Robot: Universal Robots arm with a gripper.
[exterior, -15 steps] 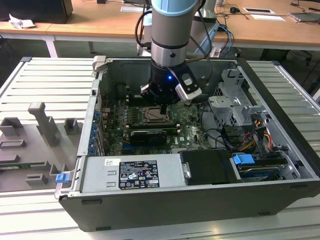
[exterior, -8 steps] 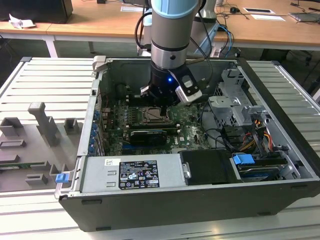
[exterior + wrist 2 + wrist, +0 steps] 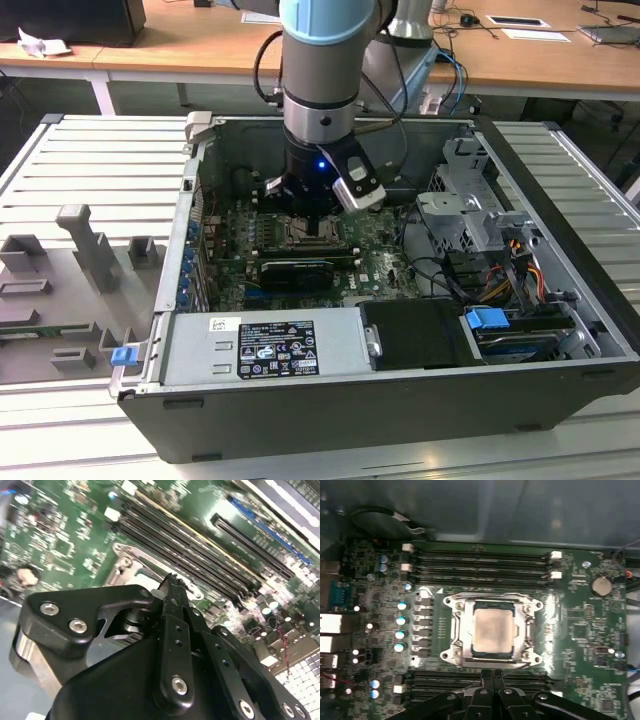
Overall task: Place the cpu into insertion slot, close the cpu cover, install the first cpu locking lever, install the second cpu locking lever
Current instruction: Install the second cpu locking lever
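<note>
The claw (image 3: pixel 492 676) sits at the bottom centre of the first wrist view, its black fingertips pressed together with nothing between them, right at the lower edge of the cpu cover (image 3: pixel 457 635). In the second wrist view the claw (image 3: pixel 172 582) shows its narrow tip just above the silver socket rim, fingers drawn tight. And there's the cpu (image 3: pixel 493 631), centre frame, dull silver top, seated flat in the insertion slot (image 3: pixel 492 655) with the cover lying down around it, the chip showing through the square cut-out. Memory slots (image 3: pixel 480 562) run in long black rows above the socket and more below it. In the exterior view the arm (image 3: pixel 325 70) drops from top centre into the open computer case (image 3: pixel 560 300), the claw (image 3: pixel 312 215) low over the green motherboard (image 3: pixel 385 262) in the middle of the frame. The case rests on a ribbed grey counter (image 3: pixel 90 160).
</note>
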